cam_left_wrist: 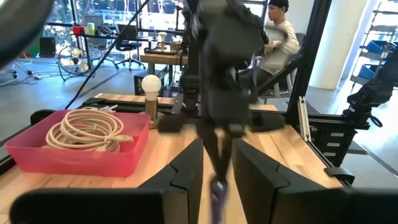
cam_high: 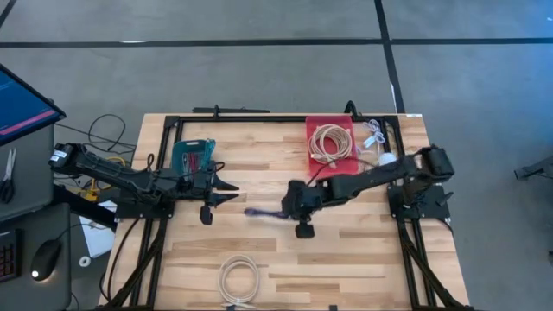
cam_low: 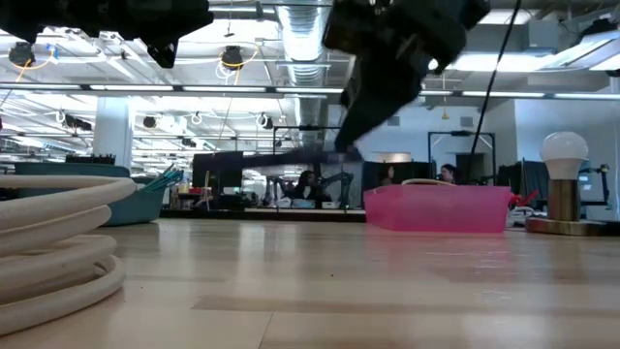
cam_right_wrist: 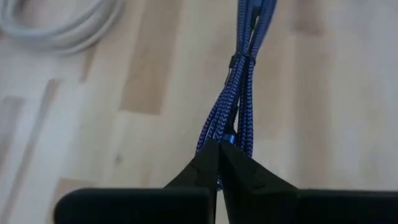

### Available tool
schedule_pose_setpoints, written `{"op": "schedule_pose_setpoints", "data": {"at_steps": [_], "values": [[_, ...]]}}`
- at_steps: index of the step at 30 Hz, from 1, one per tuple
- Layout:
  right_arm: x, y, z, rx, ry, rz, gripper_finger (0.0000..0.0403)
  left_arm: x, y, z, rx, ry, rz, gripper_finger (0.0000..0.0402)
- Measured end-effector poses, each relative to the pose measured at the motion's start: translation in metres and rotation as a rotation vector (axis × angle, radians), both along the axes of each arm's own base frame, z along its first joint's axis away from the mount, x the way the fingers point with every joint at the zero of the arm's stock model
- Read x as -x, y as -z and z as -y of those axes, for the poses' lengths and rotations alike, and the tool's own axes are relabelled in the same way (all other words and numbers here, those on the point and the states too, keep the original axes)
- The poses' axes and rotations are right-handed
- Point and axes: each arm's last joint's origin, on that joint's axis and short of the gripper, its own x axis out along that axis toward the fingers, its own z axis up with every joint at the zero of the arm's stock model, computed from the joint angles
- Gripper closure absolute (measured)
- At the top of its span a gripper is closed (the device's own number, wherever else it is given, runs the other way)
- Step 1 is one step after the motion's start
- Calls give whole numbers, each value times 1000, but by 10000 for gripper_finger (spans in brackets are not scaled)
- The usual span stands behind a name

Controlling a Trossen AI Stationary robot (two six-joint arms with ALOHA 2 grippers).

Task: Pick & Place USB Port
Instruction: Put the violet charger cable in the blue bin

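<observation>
On the wooden counter, mid-span, my right claw is clamped on the blue braided cable. I judge the pick made; next I lift and carry it to the left claw, whose fingers stand apart.

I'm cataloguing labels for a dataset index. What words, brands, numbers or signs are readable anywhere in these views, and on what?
No text can be read in any view.
Teal bin: no markings legible.
Red bin: no label visible.
Blue screen: content too small to read.
Background room: no legible signs.
</observation>
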Motion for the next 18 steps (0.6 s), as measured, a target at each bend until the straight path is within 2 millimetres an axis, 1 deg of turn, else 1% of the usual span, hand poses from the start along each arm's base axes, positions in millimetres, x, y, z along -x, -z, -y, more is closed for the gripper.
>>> {"op": "schedule_pose_setpoints", "data": {"at_steps": [4, 8, 11, 14, 17, 18], "values": [[13, -29, 14, 81, 63, 65, 402, 1, 5, 0, -16, -10, -14, 317], [24, -51, 23, 158, 114, 115, 403, 3, 14, -3, -68, -91, -42, 317], [31, -63, 29, 215, 142, 151, 403, 3, 17, -5, -73, -137, -50, 317], [35, -72, 34, 264, 164, 186, 403, 3, 17, -5, -75, -140, -48, 317], [34, -78, 38, 311, 177, 229, 403, 3, 16, -6, -74, -158, -46, 317], [33, -79, 38, 318, 178, 250, 403, 3, 16, -8, -73, -188, -45, 317]]}}
